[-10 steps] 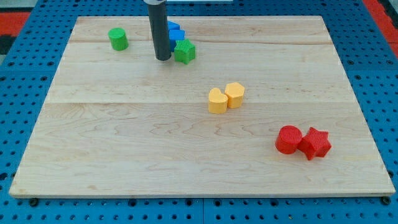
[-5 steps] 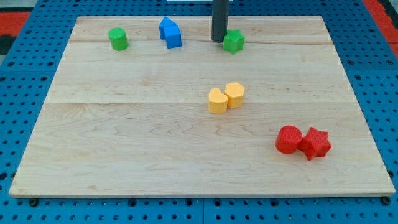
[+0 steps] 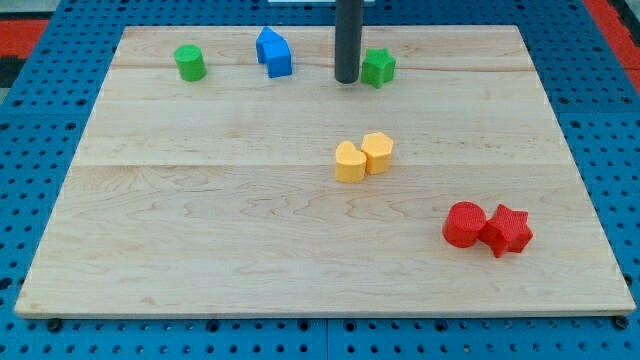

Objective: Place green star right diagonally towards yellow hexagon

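Note:
The green star (image 3: 377, 67) lies near the view's top, right of centre, on the wooden board (image 3: 200, 230). My tip (image 3: 346, 79) stands just to the star's left, close to it or touching; I cannot tell which. The yellow hexagon (image 3: 377, 152) sits near the board's middle, below the star, touching a yellow heart-shaped block (image 3: 350, 162) on its left.
Two blue blocks (image 3: 272, 52) sit together at the top, left of my tip. A green cylinder (image 3: 189, 62) is at the top left. A red cylinder (image 3: 465, 224) and a red star (image 3: 506, 230) touch at the lower right.
The green star was pushed right along the top, away from the blue blocks. In the last half second my tip slipped slightly down beside it and the star barely moved.

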